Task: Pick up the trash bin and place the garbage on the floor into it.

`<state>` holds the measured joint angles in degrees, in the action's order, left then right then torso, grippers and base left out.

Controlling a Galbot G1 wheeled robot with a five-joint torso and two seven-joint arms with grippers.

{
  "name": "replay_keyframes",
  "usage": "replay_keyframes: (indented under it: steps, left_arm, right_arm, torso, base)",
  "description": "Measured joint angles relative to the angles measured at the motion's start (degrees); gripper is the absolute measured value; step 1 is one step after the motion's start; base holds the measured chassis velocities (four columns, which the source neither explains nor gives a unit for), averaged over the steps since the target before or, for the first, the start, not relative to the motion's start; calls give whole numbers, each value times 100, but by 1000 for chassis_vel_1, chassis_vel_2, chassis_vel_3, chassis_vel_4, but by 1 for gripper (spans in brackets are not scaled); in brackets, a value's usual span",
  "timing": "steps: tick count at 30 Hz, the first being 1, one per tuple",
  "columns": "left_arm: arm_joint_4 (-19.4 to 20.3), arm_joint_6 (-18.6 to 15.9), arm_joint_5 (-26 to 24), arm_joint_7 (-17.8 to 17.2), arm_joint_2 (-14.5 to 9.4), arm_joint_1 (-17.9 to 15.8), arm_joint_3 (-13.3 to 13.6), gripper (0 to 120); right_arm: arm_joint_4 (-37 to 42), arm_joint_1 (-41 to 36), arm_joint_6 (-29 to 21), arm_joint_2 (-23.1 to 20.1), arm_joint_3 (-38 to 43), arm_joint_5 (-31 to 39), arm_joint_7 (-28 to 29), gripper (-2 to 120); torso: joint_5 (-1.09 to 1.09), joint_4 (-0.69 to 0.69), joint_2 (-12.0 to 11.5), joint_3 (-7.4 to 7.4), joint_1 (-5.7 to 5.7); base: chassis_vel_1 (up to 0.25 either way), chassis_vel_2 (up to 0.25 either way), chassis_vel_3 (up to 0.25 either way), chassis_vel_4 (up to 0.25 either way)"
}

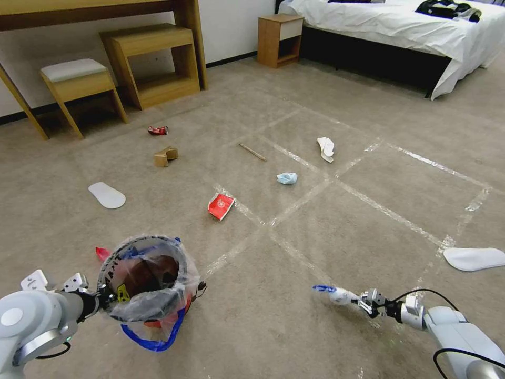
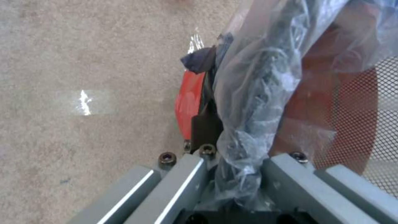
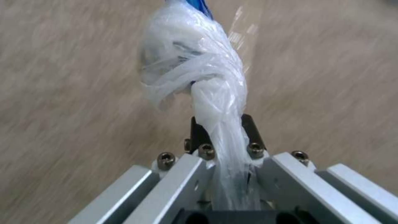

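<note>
The red trash bin (image 1: 150, 284), lined with a crinkly clear bag, hangs tilted just above the floor (image 1: 342, 237) at the lower left. My left gripper (image 1: 108, 297) is shut on its rim and bag; in the left wrist view the bag (image 2: 257, 93) bunches between the fingers beside the red wall (image 2: 331, 102). My right gripper (image 1: 363, 304) at lower right is shut on a wad of crumpled clear plastic (image 3: 195, 71) with a blue tip. Garbage lies ahead: a red wrapper (image 1: 221, 205), a blue mask (image 1: 287, 178), a white tissue (image 1: 326, 148) and a wooden stick (image 1: 252, 152).
Cardboard bits (image 1: 165, 156), a crushed red can (image 1: 158, 130) and a white insole (image 1: 107, 195) lie to the left, another insole (image 1: 473, 258) to the right. A stool (image 1: 79, 79) and wooden desk unit (image 1: 152, 58) stand at the back left, a bed (image 1: 400, 26) at the back right.
</note>
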<state>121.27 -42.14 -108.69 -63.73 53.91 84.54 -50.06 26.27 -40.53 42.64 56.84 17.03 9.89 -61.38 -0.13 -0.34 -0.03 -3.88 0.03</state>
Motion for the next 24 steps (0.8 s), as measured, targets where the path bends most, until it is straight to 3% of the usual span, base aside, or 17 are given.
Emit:
replay_keyframes:
  steps: [10,16,24]
  left_arm:
    - [112,0,-89,-49,-30,25,-83,0]
    - [172,0,-101,-51,-10,57,-113,0]
    - [285,5,-236,-46,-26,23,-136,0]
  right_arm:
    - [2272,-837,-511,-503,305,1320,480,0]
    - [3163,-939,-721,-766,505,1768,650,0]
    - [5455,-1075,-1436,-1436,765,2599,1172,0]
  torso:
    - [0,-3,0,0,0]
    - [1,-1,0,0,0]
    - [-1,0,0,0,0]
  base:
    - [0,0,0,0]
    - [0,0,0,0]
    - [0,0,0,0]
